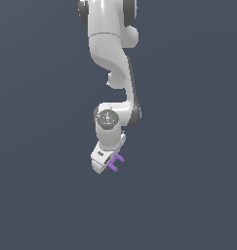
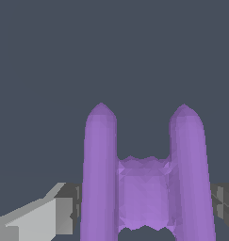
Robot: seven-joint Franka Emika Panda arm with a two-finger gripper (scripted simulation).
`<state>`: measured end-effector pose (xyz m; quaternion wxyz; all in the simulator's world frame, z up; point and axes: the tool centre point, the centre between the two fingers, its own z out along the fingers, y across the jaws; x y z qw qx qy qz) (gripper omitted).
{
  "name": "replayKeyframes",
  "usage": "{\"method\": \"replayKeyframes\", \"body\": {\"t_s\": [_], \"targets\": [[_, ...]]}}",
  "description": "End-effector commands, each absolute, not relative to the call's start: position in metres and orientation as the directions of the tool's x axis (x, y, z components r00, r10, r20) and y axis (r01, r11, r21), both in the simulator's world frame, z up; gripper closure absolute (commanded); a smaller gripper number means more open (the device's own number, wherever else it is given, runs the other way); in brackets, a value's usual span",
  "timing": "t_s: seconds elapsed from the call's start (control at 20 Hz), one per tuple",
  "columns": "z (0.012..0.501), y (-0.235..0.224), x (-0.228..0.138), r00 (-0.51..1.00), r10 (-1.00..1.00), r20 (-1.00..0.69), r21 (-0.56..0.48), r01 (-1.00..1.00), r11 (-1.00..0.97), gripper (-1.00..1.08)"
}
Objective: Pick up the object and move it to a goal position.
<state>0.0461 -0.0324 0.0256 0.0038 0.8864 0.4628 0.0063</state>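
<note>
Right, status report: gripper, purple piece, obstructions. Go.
Gripper shut on purple piece, rods sticking out past the fingers. Nothing seen in the way.

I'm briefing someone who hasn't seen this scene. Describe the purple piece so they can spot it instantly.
Start at the white robot arm hanging down the middle of the exterior view and follow it to the gripper at its lower end. The purple piece sticks out from between the fingers: two parallel rods joined by a crossbar, the only coloured thing against white arm and grey background.
</note>
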Motion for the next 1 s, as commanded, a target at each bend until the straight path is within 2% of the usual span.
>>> {"method": "replayKeyframes", "body": {"t_s": [0.0,0.35,0.95], "targets": [[0.014,-0.035,0.041,0.575,0.818,0.0,0.0,0.818,-0.575,1.08],[0.014,-0.035,0.041,0.575,0.818,0.0,0.0,0.818,-0.575,1.08],[0.067,-0.024,0.048,0.568,0.823,0.006,0.005,0.823,-0.568,1.08]]}}
